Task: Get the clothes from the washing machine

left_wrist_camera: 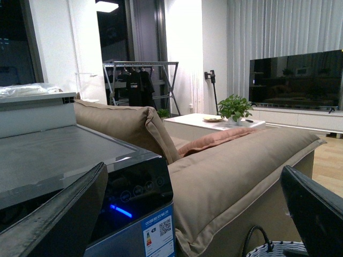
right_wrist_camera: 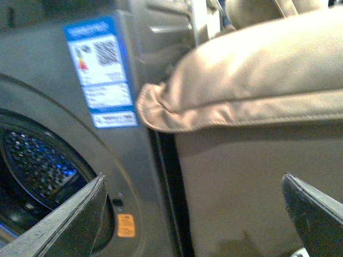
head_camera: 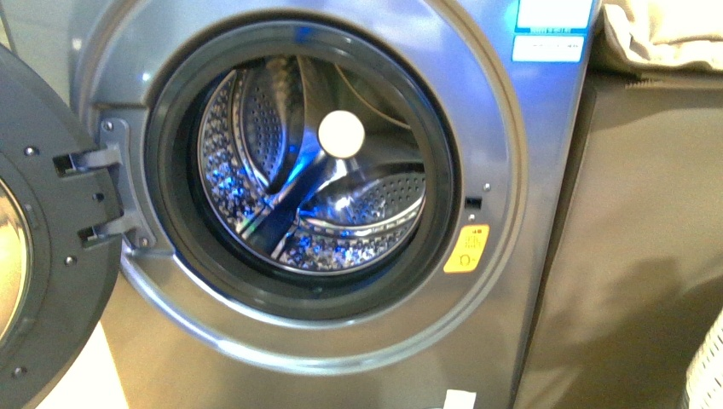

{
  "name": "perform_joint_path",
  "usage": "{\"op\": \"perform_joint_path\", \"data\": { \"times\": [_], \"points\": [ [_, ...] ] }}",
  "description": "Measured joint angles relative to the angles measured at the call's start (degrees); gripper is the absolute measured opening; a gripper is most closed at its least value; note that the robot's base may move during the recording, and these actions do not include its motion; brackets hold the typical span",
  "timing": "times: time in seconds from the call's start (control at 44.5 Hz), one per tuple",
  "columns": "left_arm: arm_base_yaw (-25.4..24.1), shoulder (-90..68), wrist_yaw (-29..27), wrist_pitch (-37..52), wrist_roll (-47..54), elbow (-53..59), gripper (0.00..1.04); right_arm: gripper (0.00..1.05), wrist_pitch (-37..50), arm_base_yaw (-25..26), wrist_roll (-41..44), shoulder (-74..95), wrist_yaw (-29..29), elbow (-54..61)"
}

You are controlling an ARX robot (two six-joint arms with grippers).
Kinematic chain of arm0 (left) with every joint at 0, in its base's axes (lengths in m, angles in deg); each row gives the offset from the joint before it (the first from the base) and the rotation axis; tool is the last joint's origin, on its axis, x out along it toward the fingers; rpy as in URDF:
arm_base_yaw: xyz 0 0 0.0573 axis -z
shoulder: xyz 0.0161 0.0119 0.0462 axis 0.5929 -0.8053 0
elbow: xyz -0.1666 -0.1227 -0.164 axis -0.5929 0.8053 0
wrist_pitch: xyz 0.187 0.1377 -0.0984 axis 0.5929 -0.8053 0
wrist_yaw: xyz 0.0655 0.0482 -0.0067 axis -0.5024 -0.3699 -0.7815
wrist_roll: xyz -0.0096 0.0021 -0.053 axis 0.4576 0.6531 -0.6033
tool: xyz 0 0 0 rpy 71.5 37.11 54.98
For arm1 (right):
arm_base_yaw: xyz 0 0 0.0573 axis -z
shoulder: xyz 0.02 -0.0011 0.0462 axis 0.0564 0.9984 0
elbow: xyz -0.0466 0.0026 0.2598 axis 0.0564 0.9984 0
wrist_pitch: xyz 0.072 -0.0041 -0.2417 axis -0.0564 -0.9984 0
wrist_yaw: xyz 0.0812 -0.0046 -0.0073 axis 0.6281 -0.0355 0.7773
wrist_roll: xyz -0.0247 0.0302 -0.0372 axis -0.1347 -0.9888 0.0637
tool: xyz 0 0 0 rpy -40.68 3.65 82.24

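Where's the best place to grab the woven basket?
Take the dark handle that loops up above the basket rim. Come from above and close across the loop. It looks like the only thin, raised part in view; the rest is out of frame.

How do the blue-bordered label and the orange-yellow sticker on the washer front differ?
The blue-bordered label sits high beside the door opening; the orange-yellow sticker sits lower, by the opening's rim. The label is larger, white with blue edging and a QR code; the sticker is small and orange-yellow with dark print. Both are on the washing machine, right of the drum.
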Motion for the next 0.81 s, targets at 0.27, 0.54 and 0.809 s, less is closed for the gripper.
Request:
{"op": "perform_joint_path", "data": {
  "times": [0.27,0.54,0.809],
  "points": [
    [-1.4,12.6,-39.5,-17.4,-1.4,16.5,0.61,0.7,-17.2,-9.4,8.3,-17.2,-19.7,6.6],
    [-13.1,34.6,-29.9,-1.4,-2.1,55.8,0.07,0.16,-14.7,-15.3,10.5,-25.0,-25.0,18.8],
    [-21.7,45.9,-21.7,5.9,-2.4,76.3,0.04,0.02,-14.9,-15.3,10.7,-32.3,-25.3,25.9]
  ]
}}
